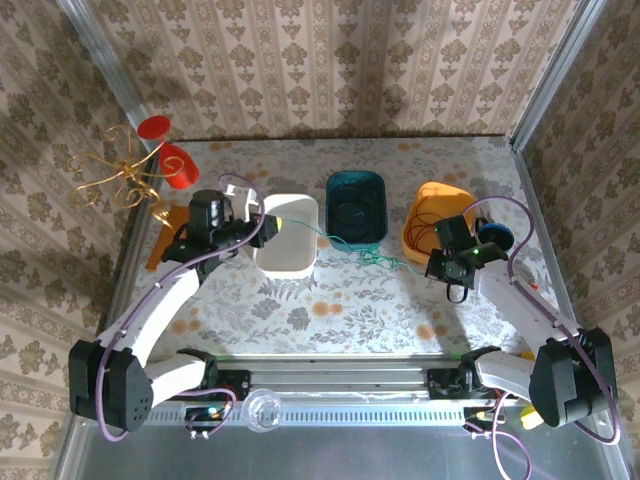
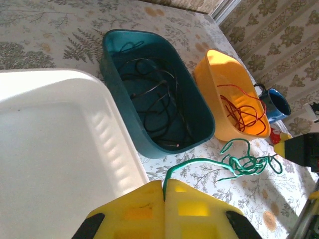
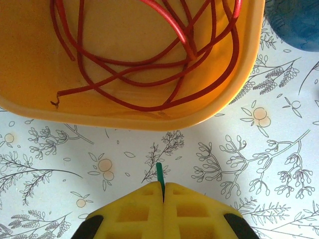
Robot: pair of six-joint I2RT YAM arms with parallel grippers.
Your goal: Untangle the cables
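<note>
A green cable (image 1: 375, 258) lies across the table in front of the bins, bunched in a knot (image 2: 246, 164) near its middle. My left gripper (image 1: 268, 228) (image 2: 164, 183) is shut on one end of it, over the edge of the white bin (image 2: 50, 139). My right gripper (image 1: 442, 260) (image 3: 163, 184) is shut on the other end, whose green tip (image 3: 160, 172) pokes out just in front of the orange bin (image 3: 124, 117). The red-orange cable (image 3: 144, 64) (image 2: 244, 112) lies coiled in the orange bin. A dark cable (image 2: 154, 99) lies in the teal bin (image 2: 119, 74).
White bin (image 1: 290, 262), teal bin (image 1: 355, 177) and orange bin (image 1: 440, 192) stand in a row at mid-table. A blue mug (image 1: 495, 238) (image 3: 299, 25) sits right of the orange bin. A red cup (image 1: 175, 165) and gold wire stand (image 1: 120, 175) are at the back left.
</note>
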